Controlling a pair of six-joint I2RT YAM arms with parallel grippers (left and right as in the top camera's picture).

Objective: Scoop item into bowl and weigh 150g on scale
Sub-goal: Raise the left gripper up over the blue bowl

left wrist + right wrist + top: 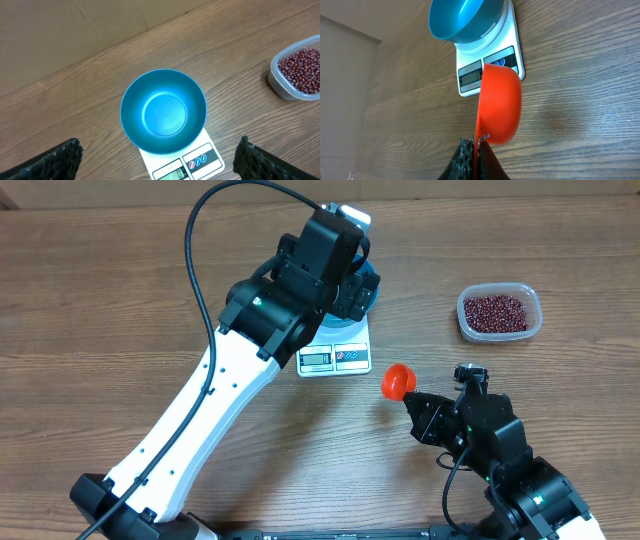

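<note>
Left tool (pixel 159 141) released above blue bowl (pixel 164 111) on scale (pixel 200 157), frame centre; right tool (pixel 472 150) grasps orange scoop (pixel 500 102), lower centre.

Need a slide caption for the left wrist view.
Empty blue bowl on the white scale; tub of red beans at right.

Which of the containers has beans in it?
The clear tub, off to the side of the scale. The blue bowl on the scale is empty; the orange scoop has its inside hidden.
</note>
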